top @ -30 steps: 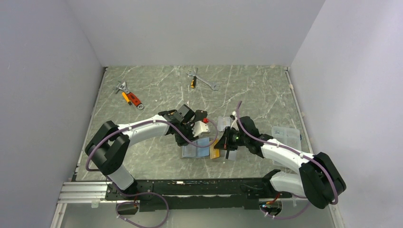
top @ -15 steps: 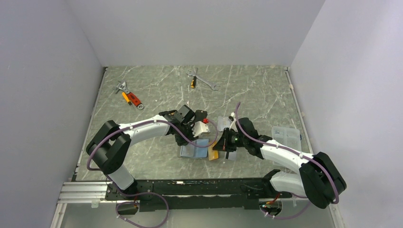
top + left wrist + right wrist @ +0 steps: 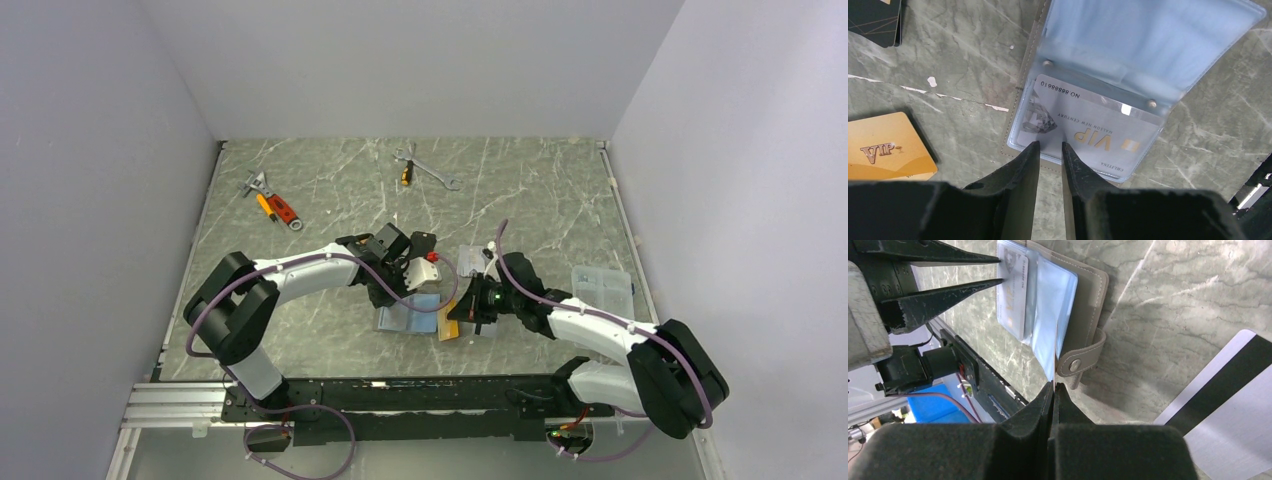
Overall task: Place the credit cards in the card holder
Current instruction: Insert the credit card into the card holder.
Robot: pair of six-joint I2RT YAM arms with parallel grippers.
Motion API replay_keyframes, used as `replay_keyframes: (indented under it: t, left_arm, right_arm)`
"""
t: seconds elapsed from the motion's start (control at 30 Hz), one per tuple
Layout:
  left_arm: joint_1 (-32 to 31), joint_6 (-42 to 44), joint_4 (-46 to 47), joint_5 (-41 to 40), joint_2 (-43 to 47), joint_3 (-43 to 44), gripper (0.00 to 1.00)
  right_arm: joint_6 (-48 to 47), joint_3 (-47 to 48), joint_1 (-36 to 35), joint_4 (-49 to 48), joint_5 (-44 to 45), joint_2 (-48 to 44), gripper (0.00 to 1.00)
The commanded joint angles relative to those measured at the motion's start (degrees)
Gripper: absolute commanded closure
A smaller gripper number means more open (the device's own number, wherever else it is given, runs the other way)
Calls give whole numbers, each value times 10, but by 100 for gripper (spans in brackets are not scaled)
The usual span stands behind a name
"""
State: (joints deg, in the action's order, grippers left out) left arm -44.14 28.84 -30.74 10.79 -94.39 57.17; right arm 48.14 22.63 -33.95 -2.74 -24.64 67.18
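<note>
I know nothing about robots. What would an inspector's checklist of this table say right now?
Surface: table, green-grey marbled top.
Job's things: card holder lies open; silver card sits in its clear pocket; orange card is held in the right gripper; black card and striped white card lie loose.
Clutter: orange-handled wrench and steel spanner at the far side; clear box on the right.
Grippers: left gripper, jaws narrowly apart at the silver card's edge; right gripper, shut beside the holder's snap strap.
Cables: purple cables loop along both arms.
Surroundings: plain pale walls on three sides.
</note>
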Motion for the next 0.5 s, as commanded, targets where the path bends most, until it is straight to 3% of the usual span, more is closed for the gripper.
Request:
replay_keyframes:
  t: [0.0, 0.47]
  left_arm:
    - [-2, -3, 2, 3, -6, -7, 73]
    - [-2, -3, -1, 6, -6, -10, 76]
  right_arm:
    - [26, -15, -2, -35, -15, -7, 100]
    - [27, -52, -9, -24, -116, -81, 100]
